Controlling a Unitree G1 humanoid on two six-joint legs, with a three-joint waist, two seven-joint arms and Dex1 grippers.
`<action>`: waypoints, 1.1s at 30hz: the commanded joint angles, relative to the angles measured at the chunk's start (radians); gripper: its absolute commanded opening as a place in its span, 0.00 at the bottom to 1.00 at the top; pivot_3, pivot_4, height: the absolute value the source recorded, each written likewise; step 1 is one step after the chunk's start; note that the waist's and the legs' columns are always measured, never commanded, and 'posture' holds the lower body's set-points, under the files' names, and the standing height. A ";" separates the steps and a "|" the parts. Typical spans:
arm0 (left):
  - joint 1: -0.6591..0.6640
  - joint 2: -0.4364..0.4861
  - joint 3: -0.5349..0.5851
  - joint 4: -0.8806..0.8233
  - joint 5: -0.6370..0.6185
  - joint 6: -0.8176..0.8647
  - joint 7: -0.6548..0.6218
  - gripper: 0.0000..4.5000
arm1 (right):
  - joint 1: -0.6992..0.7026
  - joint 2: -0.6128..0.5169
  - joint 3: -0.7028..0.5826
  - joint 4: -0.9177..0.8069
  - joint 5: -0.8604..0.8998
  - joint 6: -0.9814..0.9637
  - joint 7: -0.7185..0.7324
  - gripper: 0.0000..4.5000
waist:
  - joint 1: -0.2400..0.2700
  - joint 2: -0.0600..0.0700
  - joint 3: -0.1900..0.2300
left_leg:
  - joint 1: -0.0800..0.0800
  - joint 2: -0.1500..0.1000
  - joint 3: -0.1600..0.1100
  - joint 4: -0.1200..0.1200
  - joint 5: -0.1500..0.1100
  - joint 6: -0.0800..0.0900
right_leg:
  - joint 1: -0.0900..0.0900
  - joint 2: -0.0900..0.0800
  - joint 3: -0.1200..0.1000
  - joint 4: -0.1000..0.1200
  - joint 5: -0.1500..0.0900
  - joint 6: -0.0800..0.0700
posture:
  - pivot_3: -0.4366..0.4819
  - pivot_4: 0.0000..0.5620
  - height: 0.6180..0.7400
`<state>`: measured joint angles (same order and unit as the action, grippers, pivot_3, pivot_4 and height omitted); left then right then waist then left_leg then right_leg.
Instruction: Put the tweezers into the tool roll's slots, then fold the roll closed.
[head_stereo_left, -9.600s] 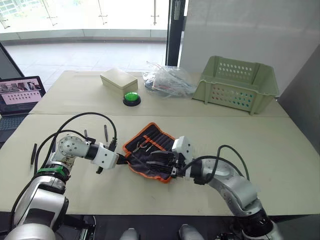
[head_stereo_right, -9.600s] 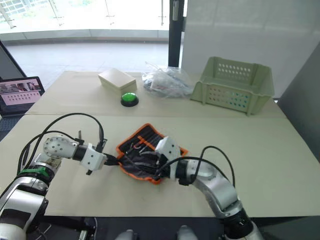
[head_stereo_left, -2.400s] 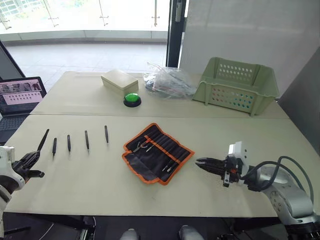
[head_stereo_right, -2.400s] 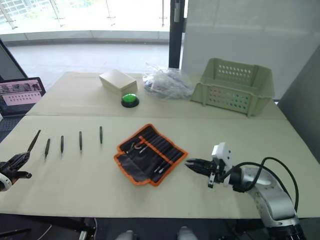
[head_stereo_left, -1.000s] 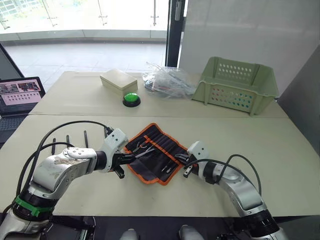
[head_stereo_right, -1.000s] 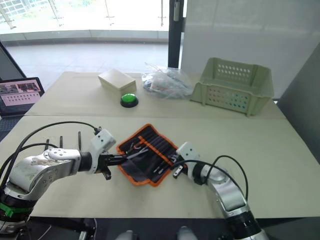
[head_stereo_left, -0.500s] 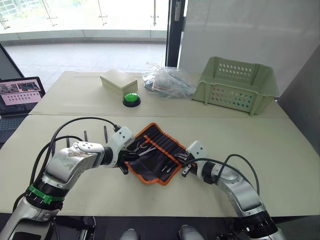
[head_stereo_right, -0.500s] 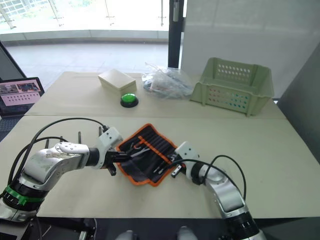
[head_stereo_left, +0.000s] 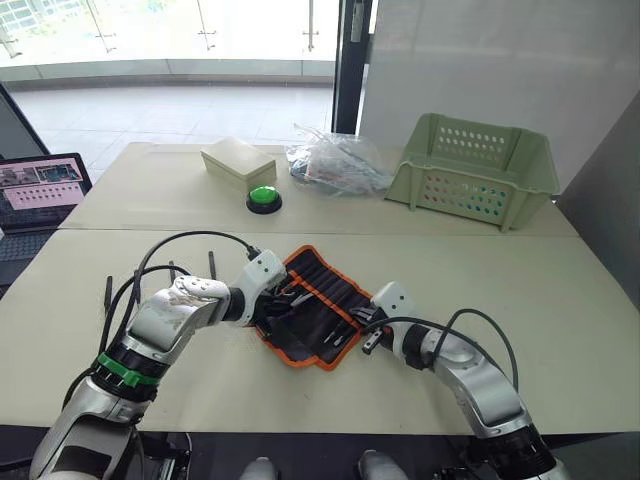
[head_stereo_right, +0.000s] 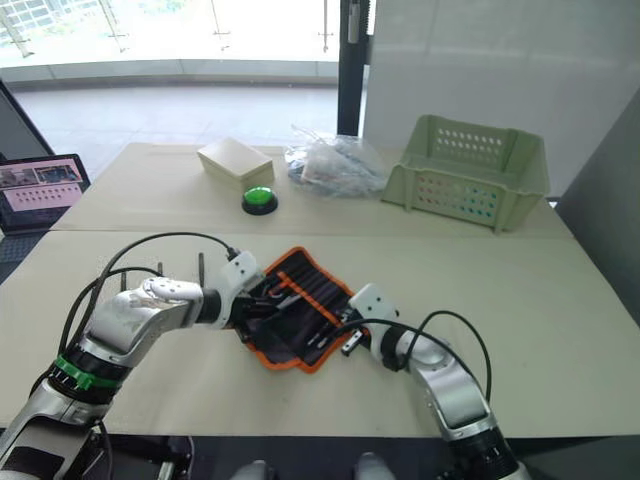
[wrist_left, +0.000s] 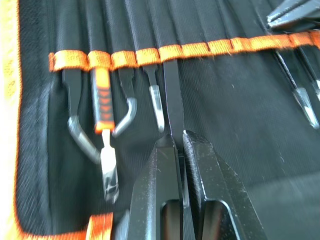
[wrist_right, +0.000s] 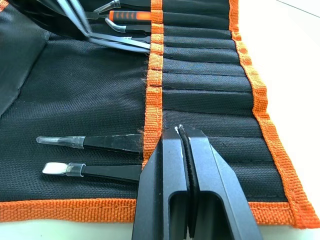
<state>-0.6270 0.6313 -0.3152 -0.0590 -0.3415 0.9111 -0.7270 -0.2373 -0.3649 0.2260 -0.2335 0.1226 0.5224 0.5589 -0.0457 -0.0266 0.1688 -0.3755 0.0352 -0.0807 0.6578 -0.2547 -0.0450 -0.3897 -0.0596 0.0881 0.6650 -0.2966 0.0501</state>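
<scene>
The tool roll (head_stereo_left: 322, 303) lies open mid-table, black with orange trim. My left gripper (wrist_left: 177, 136) is shut on a black pair of tweezers (wrist_left: 172, 95), whose far end sits under the orange strip (wrist_left: 170, 52) at a slot. Bent-tip tools and an orange-handled one (wrist_left: 102, 105) fill the neighbouring slots. My right gripper (wrist_right: 179, 130) is shut with its tips on the roll's middle orange strip (wrist_right: 154, 85), near the roll's right edge (head_stereo_left: 357, 322). Two capped tweezers (wrist_right: 90, 142) rest in slots beside it. Loose tweezers (head_stereo_left: 108, 292) (head_stereo_left: 211, 263) lie on the table to the left.
A green basket (head_stereo_left: 475, 165) stands at the back right. A clear plastic bag (head_stereo_left: 335, 160), a beige box (head_stereo_left: 237, 158) and a green button (head_stereo_left: 263, 197) sit behind the roll. A laptop (head_stereo_left: 40, 185) is at the far left.
My left gripper has moved right, onto the roll, carrying the tweezers to the slots. The right gripper has come down and shut at the roll's right side.
</scene>
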 joint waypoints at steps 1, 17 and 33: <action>-0.042 -0.043 -0.023 0.087 0.073 -0.108 -0.003 0.00 | 0.030 0.015 0.059 -0.004 -0.007 0.044 0.006 0.01 | 0.000 0.000 0.000 | 0.000 0.000 0.000 0.000 0.000 0.000 | 0.000 0.000 0.000 0.000 0.000 0.000 | 0.48 0.27 0.78; -0.083 -0.123 -0.001 0.322 0.203 -0.360 -0.060 0.00 | 0.052 0.046 0.077 -0.035 -0.044 0.098 -0.037 0.01 | 0.001 0.000 -0.001 | 0.002 0.000 0.000 0.001 0.000 0.000 | 0.002 0.000 0.000 0.001 0.000 0.000 | 0.48 0.27 0.78; 0.272 0.081 0.558 -0.224 -0.094 -0.077 -0.049 0.99 | 0.068 0.048 0.065 -0.038 -0.057 0.097 -0.077 0.00 | -0.022 0.000 -0.001 | 0.001 0.001 -0.002 0.000 0.000 0.000 | 0.000 0.000 0.000 0.001 0.000 0.000 | 0.48 0.27 0.78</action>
<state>-0.3723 0.7037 0.1434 -0.2290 -0.4083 0.8496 -0.8059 -0.1970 -0.3055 0.2649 -0.3112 0.0757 0.5959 0.4768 -0.0680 -0.0267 0.1681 -0.3742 0.0361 -0.0823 0.6579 -0.2547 -0.0447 -0.3893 -0.0593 0.0876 0.6663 -0.2967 0.0503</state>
